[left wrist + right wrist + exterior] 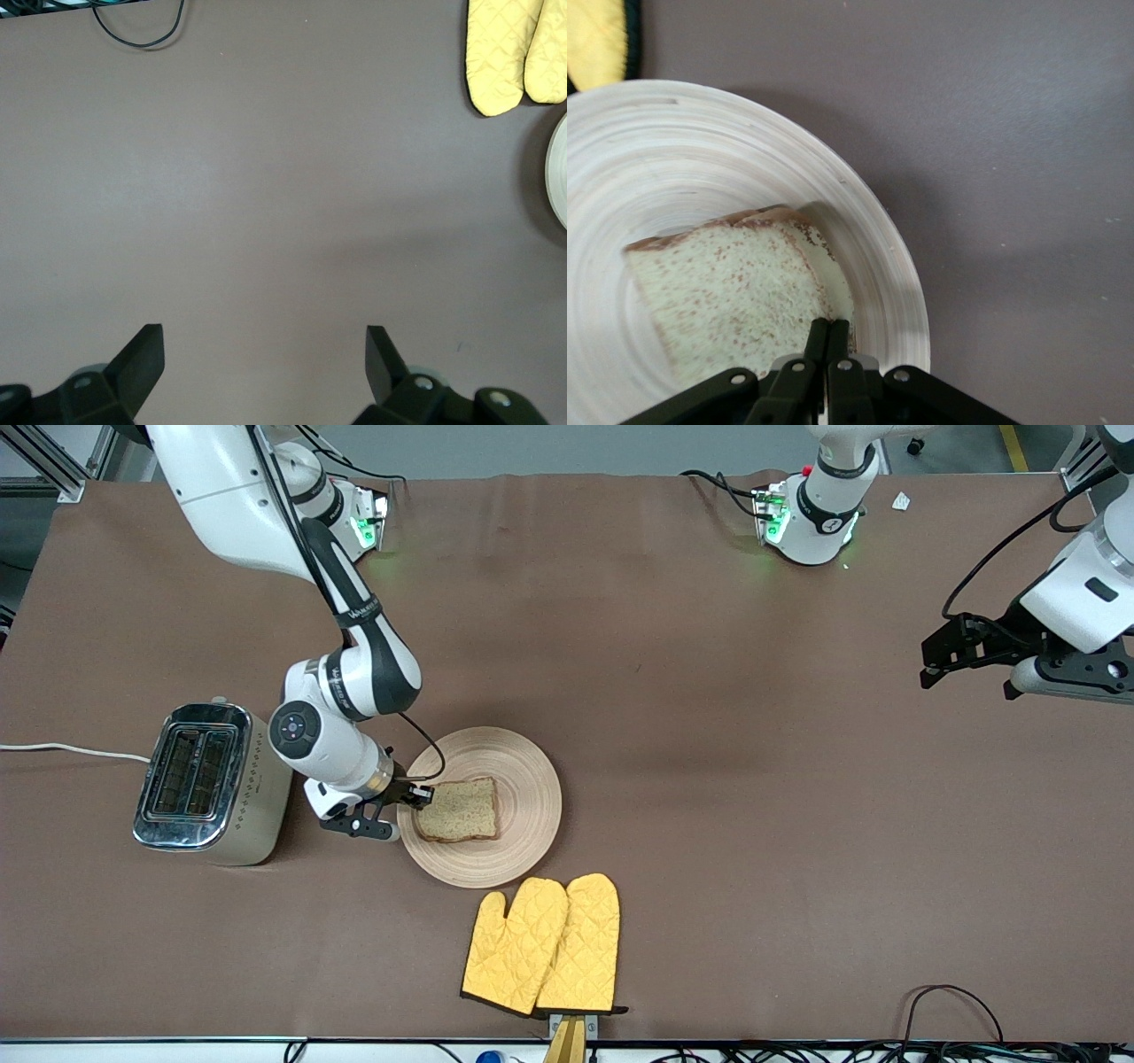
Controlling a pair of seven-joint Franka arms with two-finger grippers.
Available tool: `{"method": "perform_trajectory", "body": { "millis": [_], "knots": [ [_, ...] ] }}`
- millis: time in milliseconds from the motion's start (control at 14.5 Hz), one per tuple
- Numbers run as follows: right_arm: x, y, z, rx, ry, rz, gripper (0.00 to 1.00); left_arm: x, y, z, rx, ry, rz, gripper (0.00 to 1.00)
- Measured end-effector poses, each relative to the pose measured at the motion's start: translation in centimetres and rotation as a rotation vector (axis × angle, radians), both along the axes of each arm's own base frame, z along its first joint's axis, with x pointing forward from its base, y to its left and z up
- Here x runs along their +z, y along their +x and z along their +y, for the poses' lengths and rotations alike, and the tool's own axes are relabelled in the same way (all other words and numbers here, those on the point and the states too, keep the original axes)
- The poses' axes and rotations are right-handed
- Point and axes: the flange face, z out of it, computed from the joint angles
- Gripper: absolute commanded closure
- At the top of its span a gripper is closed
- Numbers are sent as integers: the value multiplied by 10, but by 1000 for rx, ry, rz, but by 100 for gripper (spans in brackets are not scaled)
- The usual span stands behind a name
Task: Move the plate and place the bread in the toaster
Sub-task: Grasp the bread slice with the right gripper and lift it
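The bread (459, 810) is held just over the round wooden plate (523, 779) near the middle of the table. My right gripper (423, 795) is at the bread's edge nearest the toaster, shut on that edge. In the right wrist view the fingers (830, 326) are pressed together at the corner of the bread (726, 292), which is held up off the plate (700, 159). The toaster (213, 784) stands beside the plate toward the right arm's end, slots up and empty. My left gripper (967, 682) waits open over bare table at the left arm's end; it also shows in the left wrist view (266, 354).
A pair of yellow oven mitts (545, 943) lies nearer the front camera than the plate, close to its rim. The toaster's white cord (71, 751) runs off toward the right arm's end. A black cable (952, 1001) loops at the front edge.
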Motion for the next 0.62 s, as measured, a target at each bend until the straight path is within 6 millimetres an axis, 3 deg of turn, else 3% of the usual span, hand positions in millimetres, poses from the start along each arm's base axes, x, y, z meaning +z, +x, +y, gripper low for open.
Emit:
{"method": "perform_trajectory", "body": {
  "millis": [207, 621],
  "knots": [
    [61, -1, -8, 30, -60, 5, 100, 0, 1, 6, 11, 1, -1, 0],
    [181, -9, -14, 53, -367, 39, 100, 5, -2, 11, 21, 14, -1, 0]
  ]
}}
